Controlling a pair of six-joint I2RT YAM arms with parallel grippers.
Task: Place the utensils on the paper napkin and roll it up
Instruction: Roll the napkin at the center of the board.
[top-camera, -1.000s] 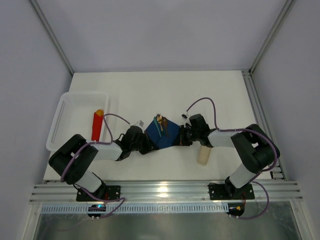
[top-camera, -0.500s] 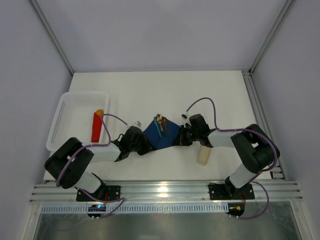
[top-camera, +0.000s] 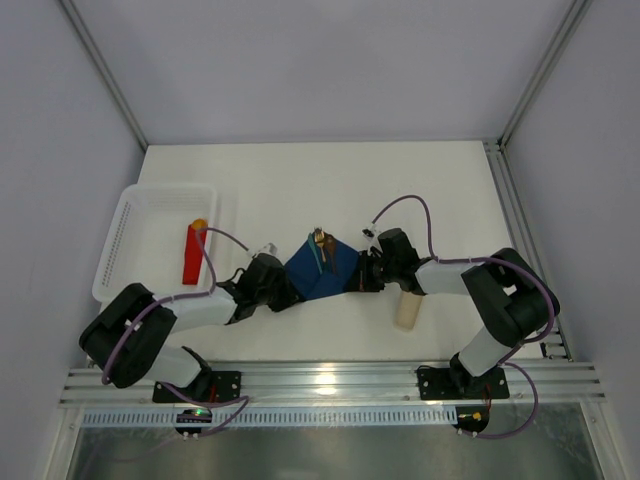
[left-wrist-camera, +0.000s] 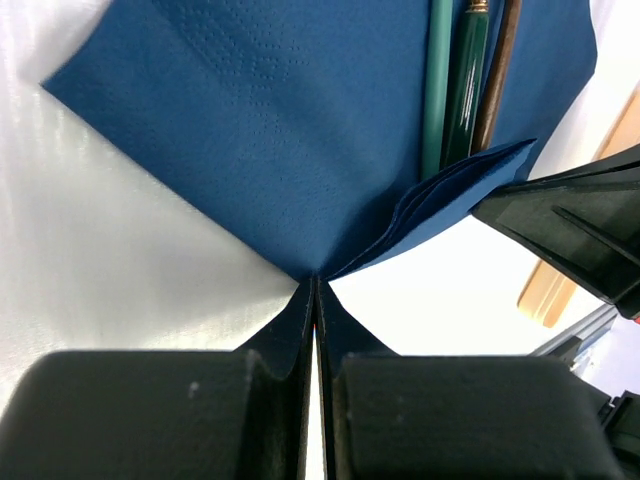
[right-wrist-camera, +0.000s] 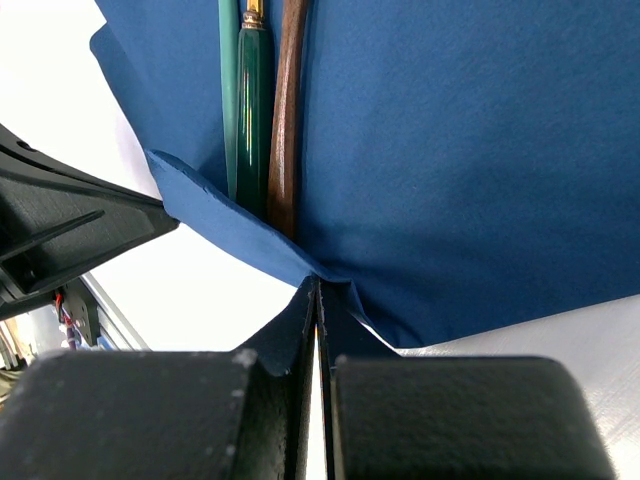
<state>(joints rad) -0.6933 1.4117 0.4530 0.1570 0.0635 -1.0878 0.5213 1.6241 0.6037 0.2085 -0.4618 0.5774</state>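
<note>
Pinching the paper napkin (left-wrist-camera: 250, 150), closed jaws show only wrist-side.

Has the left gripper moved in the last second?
Yes, slightly: the left gripper, shut on a corner of the dark navy-blue paper napkin, has slid left toward the white plastic basket.

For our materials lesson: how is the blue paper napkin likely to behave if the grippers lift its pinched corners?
Probably floppy: the paper napkin folds where the left gripper and right gripper pinch it. It likely tears easily, looking thin. The utensils may slide along it.
</note>
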